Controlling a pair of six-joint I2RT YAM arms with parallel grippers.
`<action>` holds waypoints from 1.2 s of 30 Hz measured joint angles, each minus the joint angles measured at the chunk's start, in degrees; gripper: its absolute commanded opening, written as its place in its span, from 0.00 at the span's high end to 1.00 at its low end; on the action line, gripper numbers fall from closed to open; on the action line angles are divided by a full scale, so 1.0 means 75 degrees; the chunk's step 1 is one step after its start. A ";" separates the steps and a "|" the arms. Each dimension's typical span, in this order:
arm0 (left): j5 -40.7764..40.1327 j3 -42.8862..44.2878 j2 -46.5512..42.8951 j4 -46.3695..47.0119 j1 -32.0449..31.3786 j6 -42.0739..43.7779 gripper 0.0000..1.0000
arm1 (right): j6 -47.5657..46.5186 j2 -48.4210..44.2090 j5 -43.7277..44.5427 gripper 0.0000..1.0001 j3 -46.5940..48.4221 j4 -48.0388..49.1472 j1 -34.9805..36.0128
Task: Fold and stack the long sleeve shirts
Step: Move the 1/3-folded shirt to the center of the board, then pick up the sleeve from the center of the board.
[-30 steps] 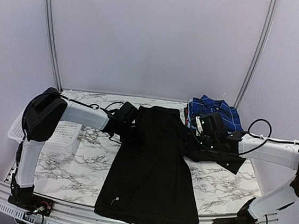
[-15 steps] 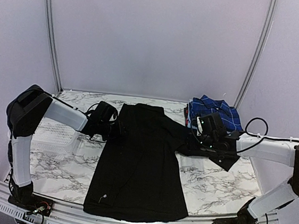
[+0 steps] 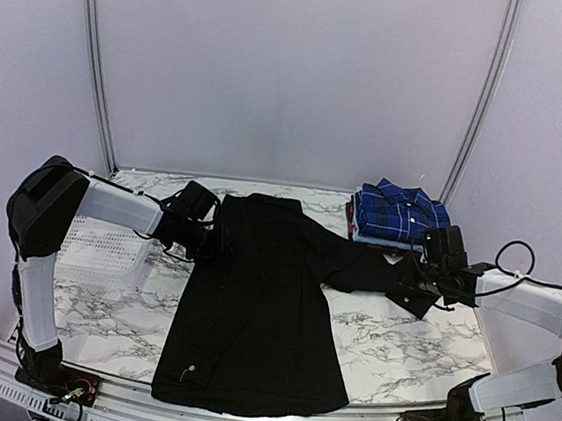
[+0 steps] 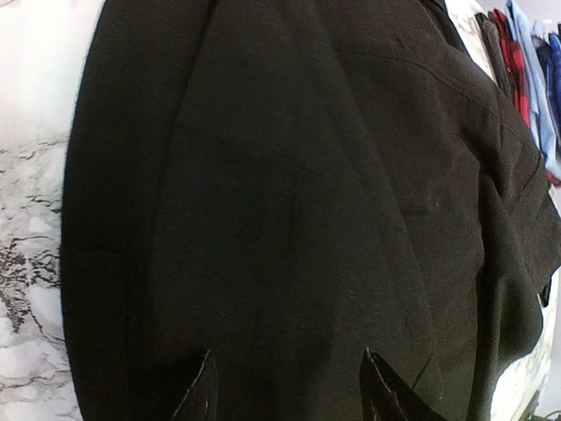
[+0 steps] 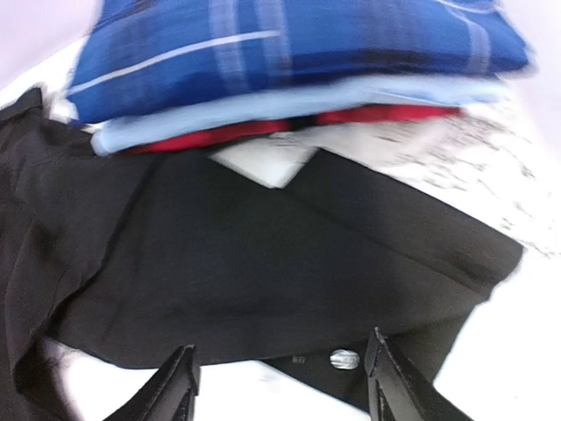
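Note:
The plain black shirt [image 3: 251, 308] lies spread on the marble table, collar at the back, its right sleeve stretched out to the right. My left gripper [image 3: 215, 242] is open over the shirt's left shoulder; in the left wrist view its jaws [image 4: 285, 390] stand apart above black cloth [image 4: 289, 175]. My right gripper [image 3: 412, 282] is open over the sleeve's cuff; in the right wrist view [image 5: 280, 381] a white button [image 5: 344, 359] lies between the jaws on the black sleeve [image 5: 245, 254]. Folded blue plaid [image 5: 307, 44], light blue [image 5: 263, 105] and red [image 5: 210, 136] shirts are stacked behind.
The stack of folded shirts [image 3: 401, 213] sits at the back right corner, just behind the sleeve. A white mesh basket [image 3: 106, 252] stands at the left edge under my left arm. The shirt's hem reaches the table's front edge [image 3: 239, 417].
The black shirt has slid left with my left arm. My right gripper has moved right along the sleeve to the cuff, and the sleeve now lies stretched out.

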 measured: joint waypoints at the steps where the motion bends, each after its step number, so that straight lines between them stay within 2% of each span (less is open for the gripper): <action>1: 0.0003 0.0093 -0.0012 -0.0146 -0.0044 0.0073 0.42 | 0.0052 -0.0111 -0.0006 0.34 -0.0108 0.0000 -0.0146; 4: 0.0009 0.0245 -0.0152 -0.0455 -0.0178 0.0192 0.42 | 0.0160 -0.0338 -0.0003 0.33 -0.0405 -0.0029 -0.0717; 13: 0.0137 0.0286 -0.1113 -0.0918 -0.0361 0.0396 0.41 | 0.0519 -0.0997 -0.0606 0.41 -0.1396 0.0321 -0.2396; 22: 0.0146 0.0268 -0.1352 -0.1014 -0.0361 0.0425 0.41 | 0.0664 -0.0600 -0.1725 0.35 -0.1644 0.1521 -0.3608; 25: 0.0143 0.0254 -0.1402 -0.1078 -0.0361 0.0423 0.41 | 0.0629 -0.0146 -0.2165 0.42 -0.1635 0.2122 -0.3931; 32: 0.0137 0.0221 -0.1521 -0.1142 -0.0361 0.0417 0.41 | 0.0501 0.1204 -0.3209 0.50 -0.1478 0.2961 -0.4144; 35: 0.0140 0.0221 -0.1536 -0.1142 -0.0361 0.0414 0.41 | 0.0431 0.1451 -0.3413 0.59 -0.1451 0.3174 -0.4150; 36: 0.0140 0.0221 -0.1536 -0.1142 -0.0361 0.0411 0.41 | 0.0405 0.1515 -0.3462 0.65 -0.1431 0.3229 -0.4150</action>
